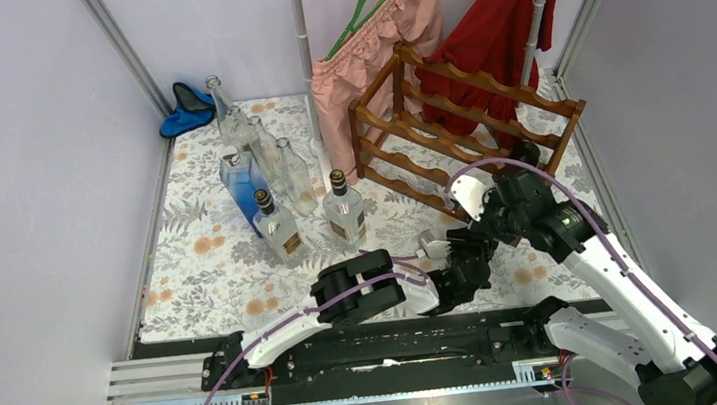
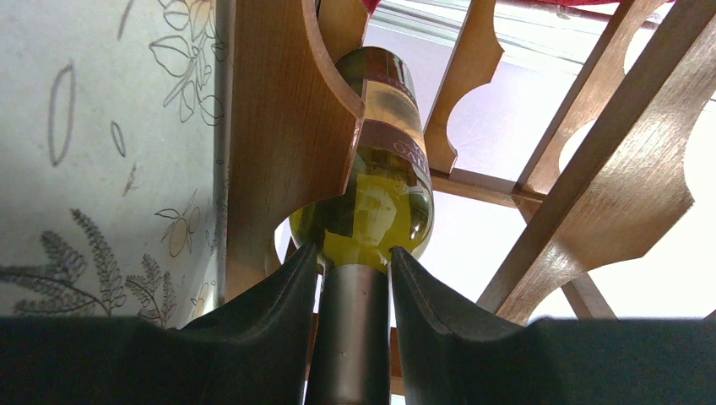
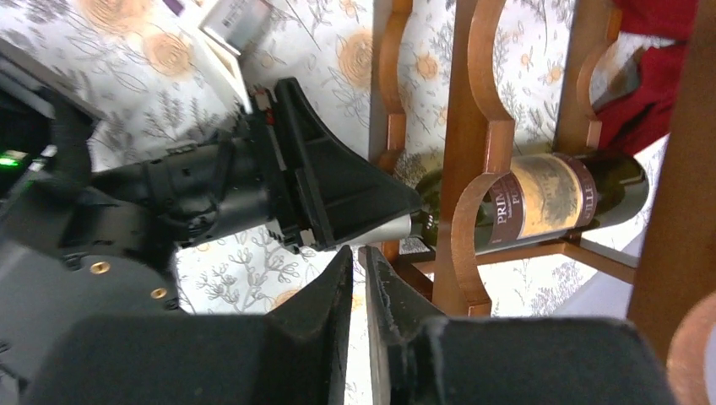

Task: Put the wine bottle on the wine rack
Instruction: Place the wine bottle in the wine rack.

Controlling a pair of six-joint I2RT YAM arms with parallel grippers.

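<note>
Left gripper (image 2: 355, 263) is clamping the grey-foiled neck of the dark green glass wine bottle (image 3: 540, 198) with the cream-and-maroon label. Both black fingers (image 2: 279, 295) are pressing against the neck. Bottle is lying on its side low in the reddish-brown wooden wine rack (image 1: 492, 78) with scalloped rails. Its body is sitting in a rail cut-out and its neck is sticking out toward the arms. Right gripper (image 3: 359, 261) is hovering just beside the neck, jaws all but touching, nothing between them. Rack is standing on the floral-print tablecloth (image 1: 211, 268), right of a cluster of upright glass bottles (image 1: 276, 171).
</note>
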